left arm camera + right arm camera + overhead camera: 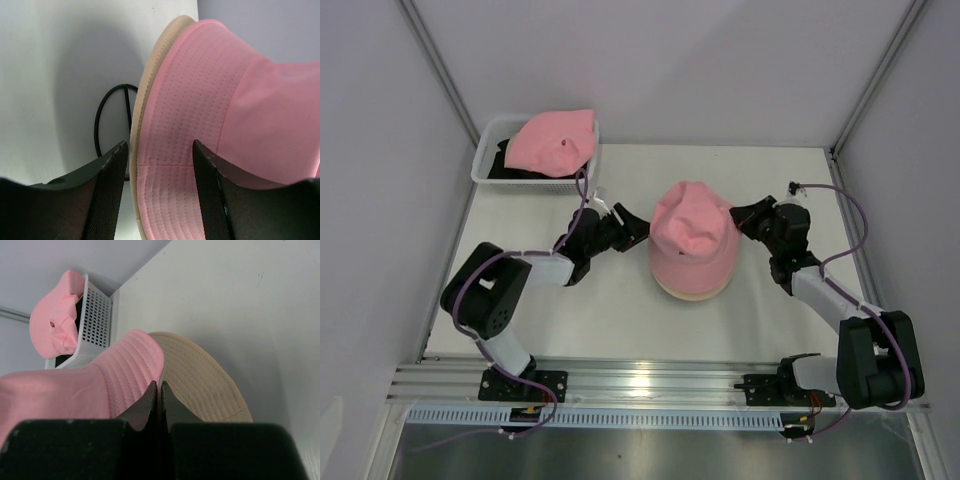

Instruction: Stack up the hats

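Table [620, 320]: white, the two arm bases bolted at its near edge.
Left gripper [159, 142]: at the left side of the stack, low by the brims. Its jaws are part open and hold nothing. In the left wrist view the pink brim and the cream brim under it show in the gap between the two fingers.
Top pink hat [690, 225]: in the middle of the table, sitting over the cream hat with its crown up. The crown is dented and a little crumpled.
Cream hat [200, 380]: directly under the top pink hat. Only its brim shows, coming out around the pink brim at the near side.
Black wire stand [96, 127]: a part of its round loop lies flat on the table, just beside the cream brim. The rest is hidden by the hats.
Right gripper [158, 384]: at the right side of the stack. Its jaws are pressed almost together and pinch the edge of the pink brim.
White basket [483, 160]: at the far left corner of the table, well apart from the stack.
Second pink hat [555, 140]: lies on top of the basket and covers most of it.
Black hat [510, 168]: inside the basket, under the second pink hat. Only a small dark part shows.
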